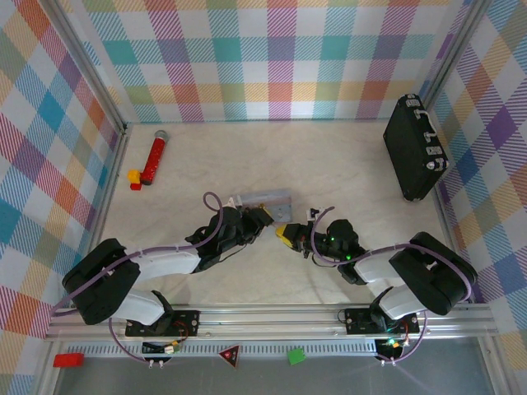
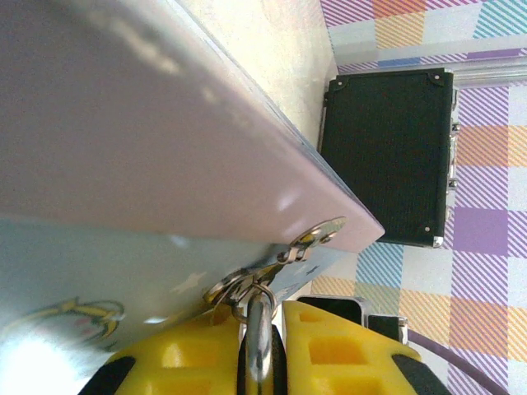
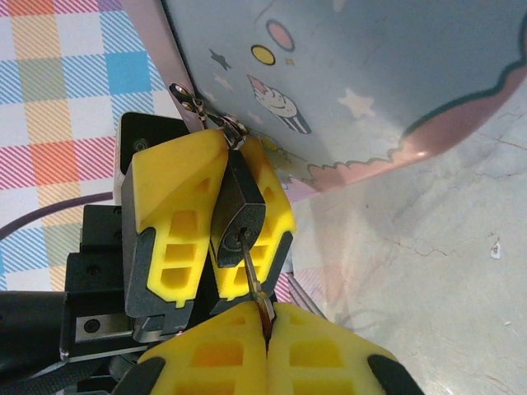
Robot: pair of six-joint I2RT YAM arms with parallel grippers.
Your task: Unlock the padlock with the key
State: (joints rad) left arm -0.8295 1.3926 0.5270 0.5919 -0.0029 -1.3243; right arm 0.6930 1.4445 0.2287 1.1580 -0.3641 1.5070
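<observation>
I see the padlock (image 3: 237, 216) clamped betw. the yellow pads of the L gripper (image 2: 262, 341). It's approx. mid-table, a bit toward the near edge, just off the near-right corner of the pale blue tin (image 1: 265, 199). Its long axis runs from the tin toward the R gripper (image 3: 265, 333). Shackle end points at the tin, threaded thru the metal hasp (image 3: 188, 97) on the tin's edge; keyhole face points at the R pads.

R pincer is together, pinching the key (image 3: 254, 278) by its head. Key's long axis nearly lines up w/ the padlock's, slight tilt. Its tip points at the keyhole and touches it; how deep it sits, I can't tell. In the top view both grippers meet nose to nose beside the tin.

Containers: the tin sits on the table (image 1: 354, 189), contents hidden. Black briefcase (image 1: 416, 148) stands on edge at the far-right corner, by the checked wall (image 1: 486, 123), contents not visible. Red mic toy (image 1: 154, 156) + small blocks (image 1: 134, 178) lie near the far-left corner, well apart from the tin.
</observation>
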